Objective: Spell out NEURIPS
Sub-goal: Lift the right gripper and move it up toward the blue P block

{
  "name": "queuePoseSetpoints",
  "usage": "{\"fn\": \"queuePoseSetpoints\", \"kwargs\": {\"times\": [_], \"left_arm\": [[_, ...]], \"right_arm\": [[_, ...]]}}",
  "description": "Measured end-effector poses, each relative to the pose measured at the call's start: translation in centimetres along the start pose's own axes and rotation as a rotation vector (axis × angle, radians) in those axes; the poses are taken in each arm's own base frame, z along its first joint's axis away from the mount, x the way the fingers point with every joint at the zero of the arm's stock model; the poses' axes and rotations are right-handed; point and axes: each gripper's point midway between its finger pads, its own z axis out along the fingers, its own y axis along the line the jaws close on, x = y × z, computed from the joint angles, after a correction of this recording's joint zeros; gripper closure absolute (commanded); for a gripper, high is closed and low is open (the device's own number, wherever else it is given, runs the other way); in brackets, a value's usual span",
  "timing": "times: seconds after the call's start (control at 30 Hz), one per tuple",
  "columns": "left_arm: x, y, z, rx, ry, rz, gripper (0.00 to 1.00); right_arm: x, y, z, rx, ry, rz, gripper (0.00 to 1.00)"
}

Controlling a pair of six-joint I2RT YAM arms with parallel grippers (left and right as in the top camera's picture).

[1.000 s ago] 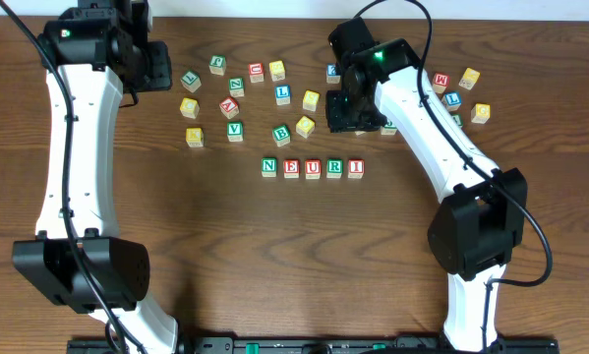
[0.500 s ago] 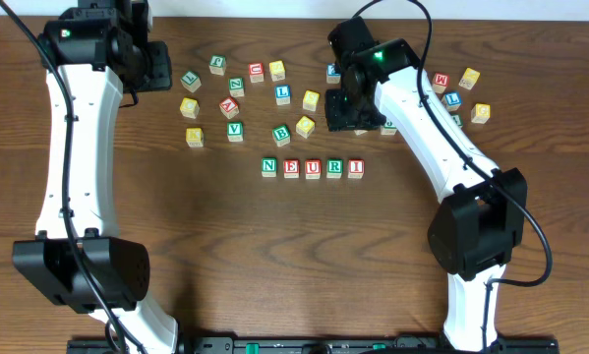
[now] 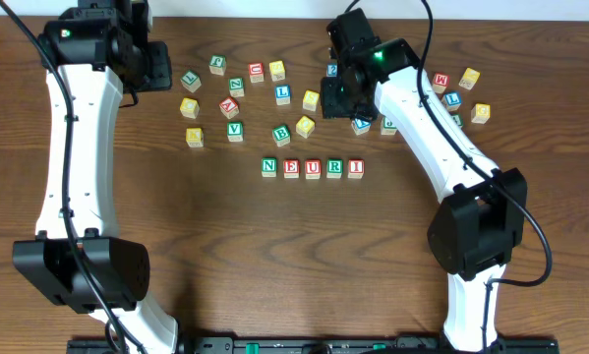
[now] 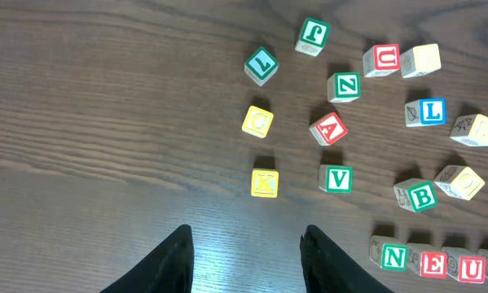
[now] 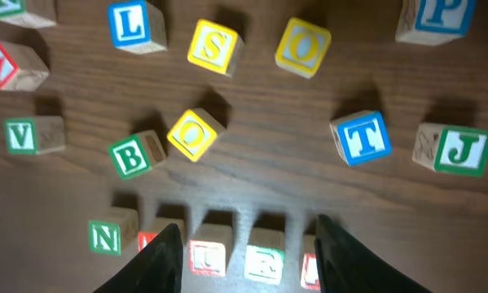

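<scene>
A row of cubes reads N [image 3: 268, 166], E [image 3: 290, 168], U [image 3: 313, 168], R [image 3: 334, 167], I [image 3: 356, 167] in mid-table. My right gripper [image 3: 342, 104] hovers behind that row, open and empty; in the right wrist view its fingertips [image 5: 171, 238] frame the U [image 5: 208, 257] and R [image 5: 265, 263] from above. The blue P cube [image 5: 441, 16] lies at the top right of that view. The yellow S cube [image 5: 215, 45] sits left of a yellow O [image 5: 302, 45]. My left gripper [image 4: 245, 233] stands open over bare wood at the far left.
Loose cubes lie behind the row: blue T [image 3: 361, 125], green J [image 3: 388, 126], green B [image 3: 281, 133], blue L [image 3: 283, 94], green V [image 3: 235, 129], yellow K [image 4: 264, 182], red A [image 4: 329, 129]. Several more sit at the back right [image 3: 461, 90].
My right gripper has pulled back toward the far side of the table, uncovering the T and J cubes, and its jaws have widened a little. The left arm has not moved.
</scene>
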Motion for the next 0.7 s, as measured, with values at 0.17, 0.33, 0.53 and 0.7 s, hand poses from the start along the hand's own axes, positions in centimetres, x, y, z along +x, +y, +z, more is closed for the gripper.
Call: {"fn": "queuePoseSetpoints", "kwargs": {"times": [0.17,0.33,0.53,0.7], "left_arm": [[0.0,0.0,0.0,0.000,0.000,0.000,0.58],[0.0,0.0,0.0,0.000,0.000,0.000,0.58],[0.0,0.0,0.0,0.000,0.000,0.000,0.58],[0.0,0.0,0.0,0.000,0.000,0.000,0.57]], "right_arm": [[-0.2,-0.3,0.0,0.000,-0.005,0.007,0.52],[-1.0,-2.3,-0.1,0.014,-0.012,0.047,0.52],[-2.2,-6.1,-0.4,0.042,-0.028,0.121,0.52],[-3.7,-7.9,-0.7,0.049,-0.076,0.150,0.48]]}}
